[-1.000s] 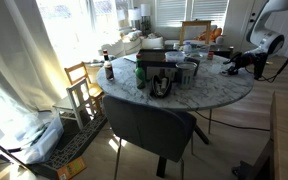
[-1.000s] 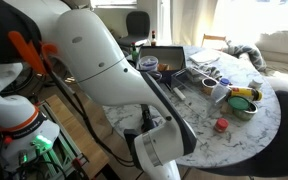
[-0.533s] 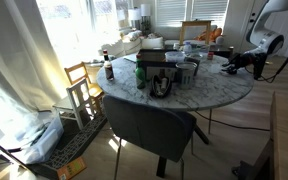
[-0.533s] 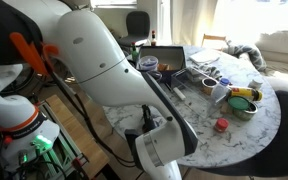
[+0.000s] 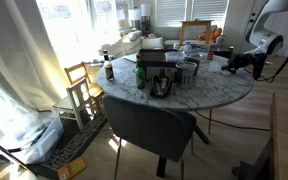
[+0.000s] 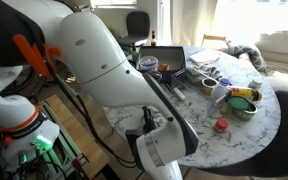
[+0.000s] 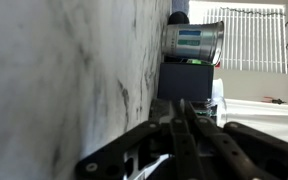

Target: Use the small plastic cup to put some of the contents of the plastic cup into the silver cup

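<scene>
The arm (image 5: 272, 24) reaches down low beside the tabletop (image 5: 189, 97), fingers (image 7: 179, 140) nearly together, most likely closed on something thin.

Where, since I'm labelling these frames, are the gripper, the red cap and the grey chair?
gripper (image 7: 184, 110): wrist view, between the nearly shut fingertips.
red cap (image 6: 221, 125): an exterior view, its top face.
grey chair (image 5: 149, 122): an exterior view, middle of its backrest.
</scene>
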### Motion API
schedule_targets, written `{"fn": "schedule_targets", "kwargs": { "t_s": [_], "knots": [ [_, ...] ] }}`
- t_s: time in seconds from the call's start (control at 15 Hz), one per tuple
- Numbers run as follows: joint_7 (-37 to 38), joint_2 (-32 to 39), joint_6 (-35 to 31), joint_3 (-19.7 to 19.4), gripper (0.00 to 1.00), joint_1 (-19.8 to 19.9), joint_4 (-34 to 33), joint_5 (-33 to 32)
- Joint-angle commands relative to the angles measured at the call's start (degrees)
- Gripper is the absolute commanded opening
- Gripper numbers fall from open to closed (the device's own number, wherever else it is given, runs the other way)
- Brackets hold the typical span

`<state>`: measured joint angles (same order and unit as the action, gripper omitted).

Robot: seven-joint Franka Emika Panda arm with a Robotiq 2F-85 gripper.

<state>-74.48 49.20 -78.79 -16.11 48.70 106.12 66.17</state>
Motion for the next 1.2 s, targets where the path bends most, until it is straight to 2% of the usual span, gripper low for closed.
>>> {"fn": "schedule_targets", "kwargs": {
  "t_s": [0.0, 0.27, 0.47, 1.13],
  "knots": [
    [-2.37, 1.36, -3.17, -0.36, 0.01, -1.09, -0.05, 0.42],
    [-3.10, -5.13, -8.51, -3.13, 0.01, -4.34, 5.02, -2.66],
    [-1.22, -9.99, -15.24, -5.05, 0.01, -7.38, 8.09, -5.92],
    [4.92, -26.33, -24.81, -6.80, 0.01, -12.18, 12.76, -27.29]
  ]
}}
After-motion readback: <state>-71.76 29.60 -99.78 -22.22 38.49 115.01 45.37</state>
